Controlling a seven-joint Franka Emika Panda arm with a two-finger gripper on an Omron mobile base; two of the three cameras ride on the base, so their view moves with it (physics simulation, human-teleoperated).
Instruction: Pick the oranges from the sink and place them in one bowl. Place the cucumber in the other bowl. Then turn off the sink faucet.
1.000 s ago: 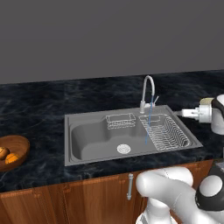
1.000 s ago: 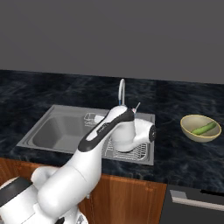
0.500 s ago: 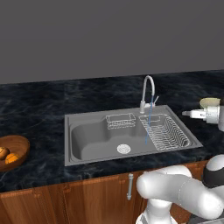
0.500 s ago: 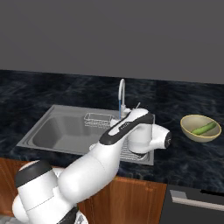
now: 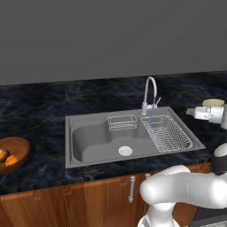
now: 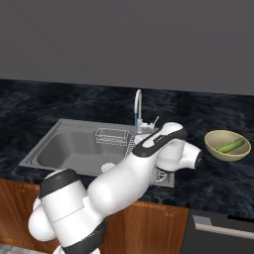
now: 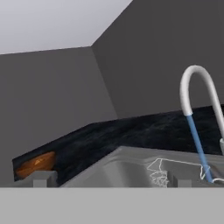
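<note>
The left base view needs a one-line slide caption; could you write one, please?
Chrome gooseneck faucet runs into grey steel sink; two oranges sit in brown wooden bowl.

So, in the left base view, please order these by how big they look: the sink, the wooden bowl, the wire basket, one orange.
1. sink
2. wire basket and wooden bowl: look alike in size, and the frame edge cuts off the bowl, so not ranked
3. orange

flat, even rendered light with soft faint shadows; no glare; edges slightly jagged, everything evenly sharp
</note>
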